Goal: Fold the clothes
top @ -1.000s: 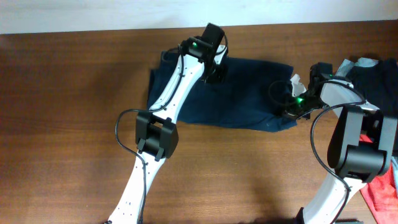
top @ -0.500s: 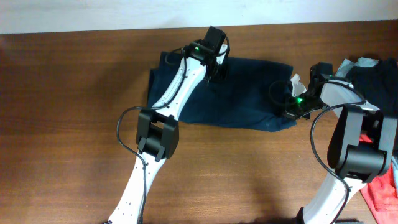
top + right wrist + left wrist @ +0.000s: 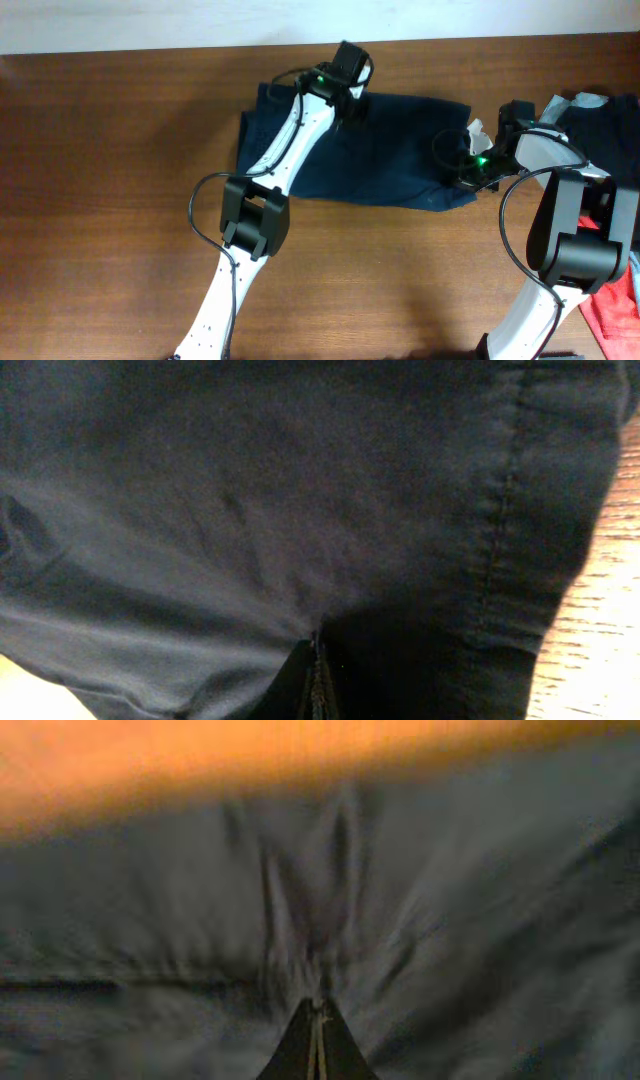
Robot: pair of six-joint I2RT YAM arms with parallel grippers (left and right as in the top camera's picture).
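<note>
Shorts [image 3: 400,150] lie spread flat at the far middle of the table [image 3: 120,200]. Left gripper [image 3: 317,1040] is sliding closed over the cloth, short of the far edge, creases fanning from its tips. Right gripper [image 3: 317,678] is clamped on the right hem. Likely the right holds the cloth while the left smooths it.

Nothing readable here. No text, label, brand, number or sign legible in any of three views. Left wrist view blurry anyway.
</note>
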